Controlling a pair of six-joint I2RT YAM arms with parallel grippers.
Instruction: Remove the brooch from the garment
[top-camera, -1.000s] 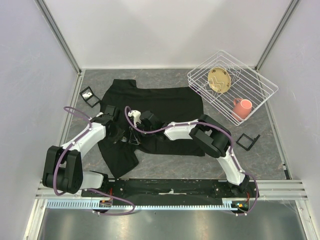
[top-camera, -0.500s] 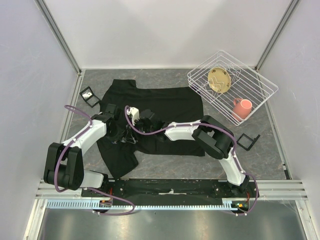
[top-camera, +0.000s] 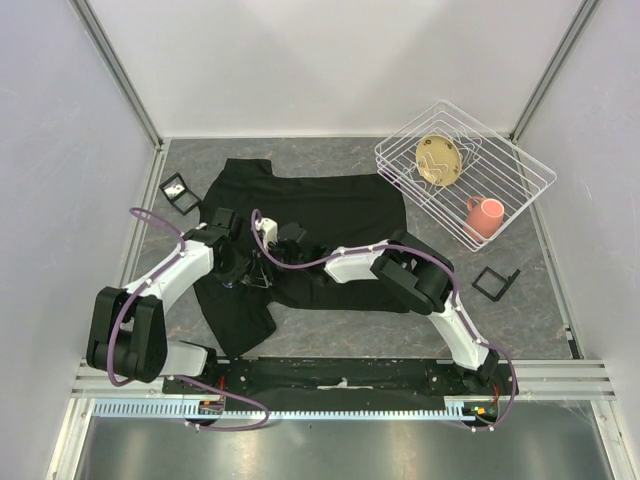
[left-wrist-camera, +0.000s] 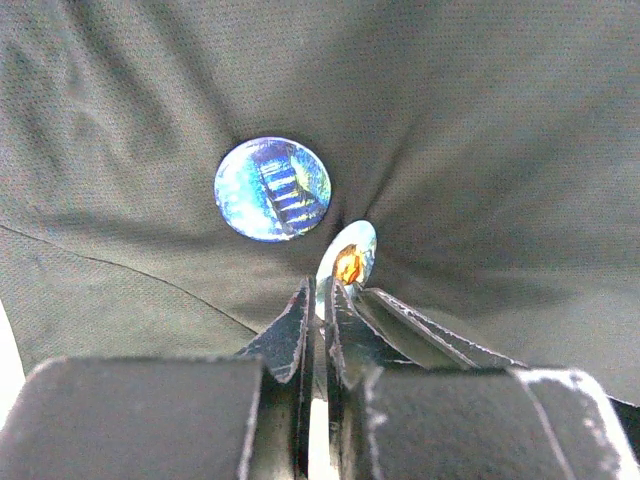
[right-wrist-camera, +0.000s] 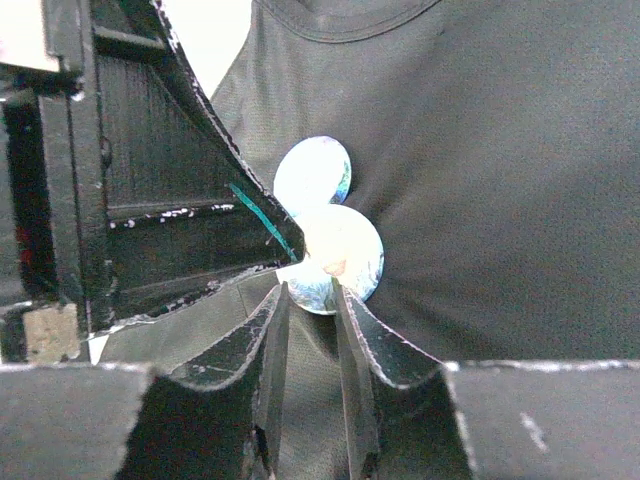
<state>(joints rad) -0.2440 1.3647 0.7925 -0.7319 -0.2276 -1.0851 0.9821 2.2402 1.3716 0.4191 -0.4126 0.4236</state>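
Observation:
The black garment lies flat across the table's middle. Both grippers meet over its left part. In the left wrist view a round blue shiny brooch sits flat on the fabric. My left gripper is shut on the edge of a second shiny disc standing edge-on. In the right wrist view that disc faces the camera with the other brooch behind it. My right gripper is partly open at the disc. In the top view the left gripper and right gripper almost touch.
A white wire basket at the back right holds a tan plate and a pink cup. A small black frame lies left of the shirt, another on the right. Metal posts and walls close in the table.
Both grippers have drawn closer together over the shirt's left part. The right arm's elbow has folded in toward the left. The shirt fabric has bunched slightly near them.

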